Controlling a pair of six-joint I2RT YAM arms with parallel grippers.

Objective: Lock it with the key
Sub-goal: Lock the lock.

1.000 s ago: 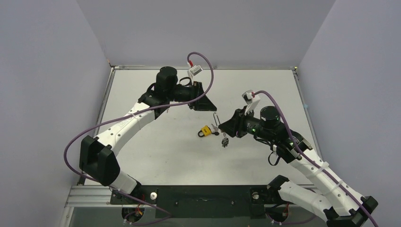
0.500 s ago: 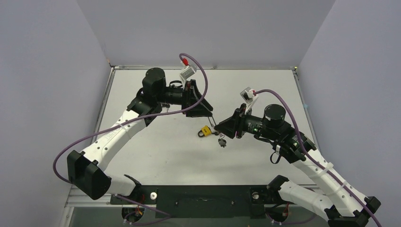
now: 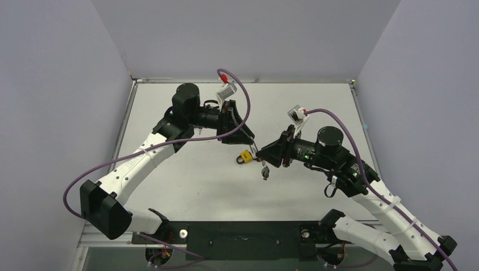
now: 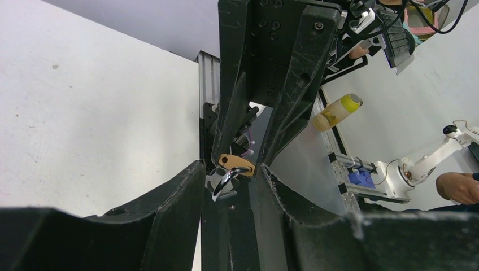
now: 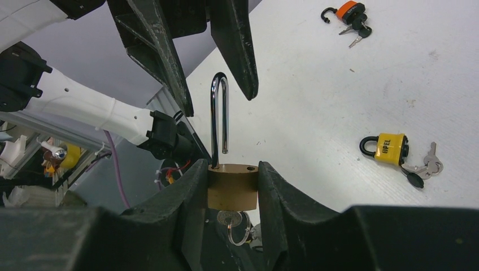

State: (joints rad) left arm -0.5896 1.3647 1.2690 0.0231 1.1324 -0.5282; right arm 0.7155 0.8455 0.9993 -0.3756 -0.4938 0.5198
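My right gripper (image 5: pixel 233 176) is shut on the body of a brass padlock (image 5: pixel 233 189) and holds it above the table. Its steel shackle (image 5: pixel 214 121) stands open, one leg out of its hole. A key (image 5: pixel 228 218) with a ring sits in the keyhole underneath. My left gripper (image 5: pixel 219 97) is open, its two fingers either side of the shackle's top without touching it. In the left wrist view the shackle (image 4: pixel 226 182) and the brass body (image 4: pixel 237 164) lie between my open left gripper (image 4: pixel 231 172) fingertips. In the top view both grippers meet at mid-table: left gripper (image 3: pixel 249 141), right gripper (image 3: pixel 261 153).
A yellow padlock (image 5: pixel 391 148) with keys (image 5: pixel 425 165) lies on the white table (image 5: pixel 339 96), shown also in the top view (image 3: pixel 244 156) just under the grippers. An orange padlock (image 5: pixel 350 10) with keys lies farther off. Grey walls enclose the table.
My left arm has risen a little, bringing its open fingers around the shackle. My right gripper has moved slightly left with the brass padlock, its hanging keys moving with it.
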